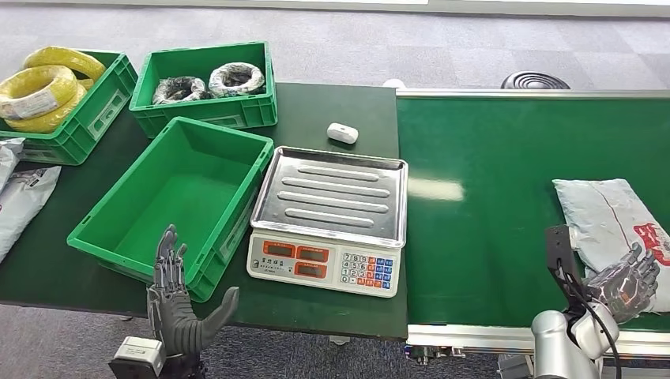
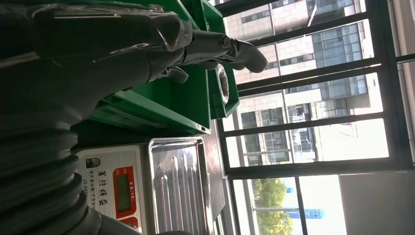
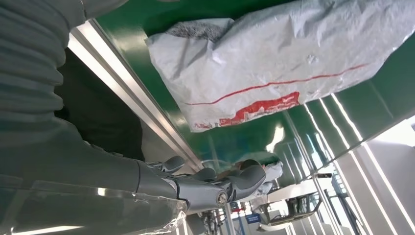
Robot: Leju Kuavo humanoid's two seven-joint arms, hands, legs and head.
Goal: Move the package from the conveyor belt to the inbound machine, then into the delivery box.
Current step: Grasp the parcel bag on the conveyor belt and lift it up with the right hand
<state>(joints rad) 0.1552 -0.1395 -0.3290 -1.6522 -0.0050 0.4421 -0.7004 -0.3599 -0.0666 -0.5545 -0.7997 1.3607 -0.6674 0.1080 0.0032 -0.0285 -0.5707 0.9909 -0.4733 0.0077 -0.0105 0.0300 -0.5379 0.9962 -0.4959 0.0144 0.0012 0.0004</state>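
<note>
Windows (image 2: 313,98) — behind left hand (image 2: 147,39) alone.

Head cam sits high on the body, facing forward and down: you get the whole dark worktop (image 1: 332,110) with the scale (image 1: 328,217) near centre and the conveyor belt (image 1: 490,197) right of it.

Left wrist cam rides close behind the left hand (image 2: 147,44), picture turned on its side. It looks past the hand across the scale (image 2: 161,188) toward windows (image 2: 313,98) beyond it. You share the scale's steel tray and the green crate (image 2: 166,105) beside it with the head view.

Right wrist cam sits close behind the right hand (image 3: 195,186), also rotated, very near the belt (image 3: 235,142). Shared with the head view: the grey package (image 3: 288,63) and the belt's metal edge rail.
</note>
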